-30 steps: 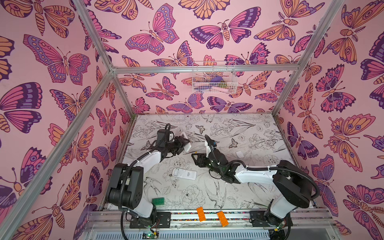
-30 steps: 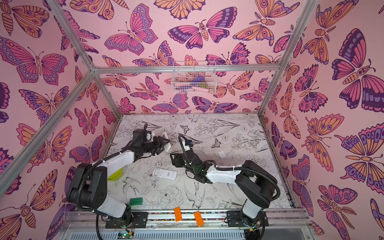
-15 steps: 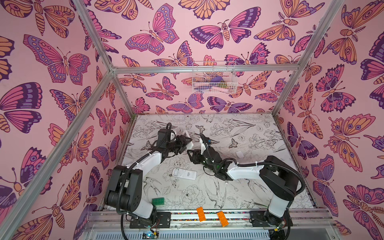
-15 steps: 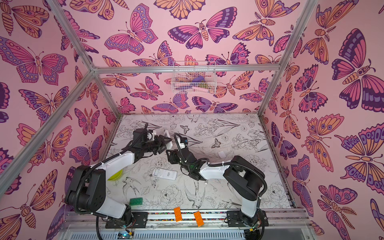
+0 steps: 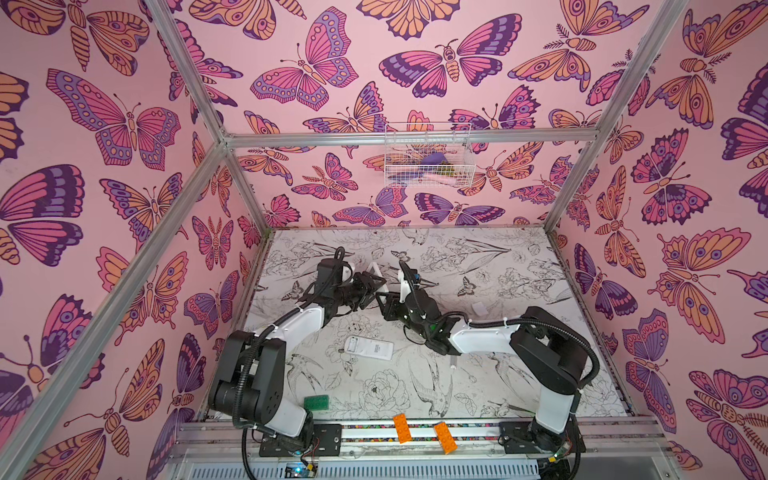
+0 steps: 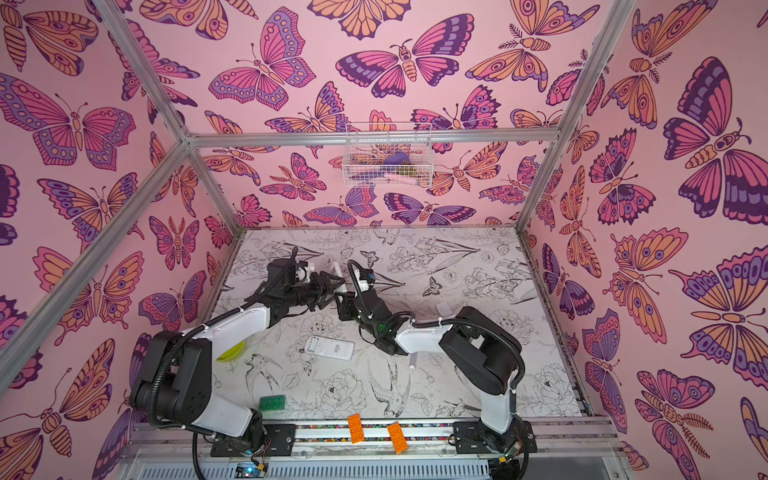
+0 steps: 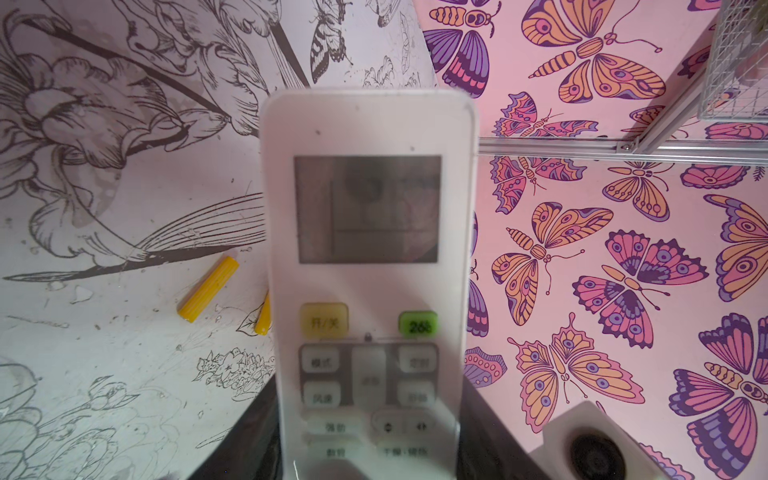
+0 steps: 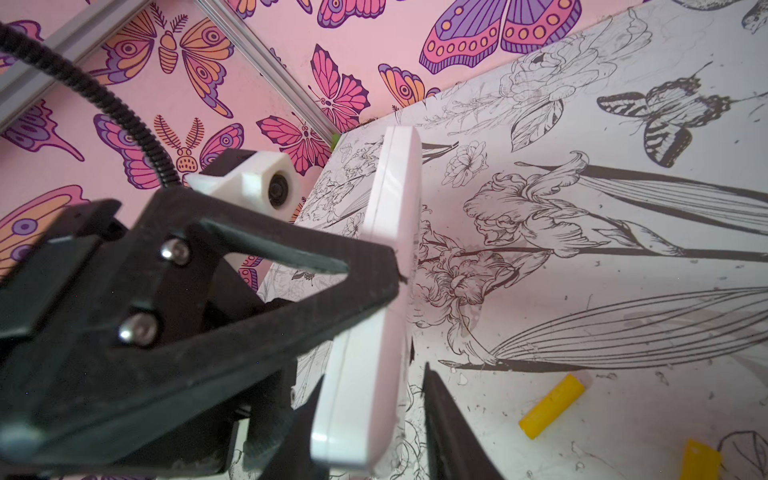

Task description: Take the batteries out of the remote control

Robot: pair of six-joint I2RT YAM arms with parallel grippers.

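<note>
I hold the white plastic remote control (image 7: pixel 365 208) upright in the clenched left gripper (image 5: pixel 368 286), the right gripper (image 8: pixel 372 372) loosely straddling its end (two yellow cylindrical batteries (image 7: pixel 208 289) lie on the flower-printed table (image 7: pixel 124 374)), and should close squarely.

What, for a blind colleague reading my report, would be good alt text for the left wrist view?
A white remote control with a blank grey screen and yellow and green buttons fills the foreground, gripped at its button end by the left gripper. Behind it, two yellow batteries lie on the flower-printed table, beside a pink butterfly wall.
</note>
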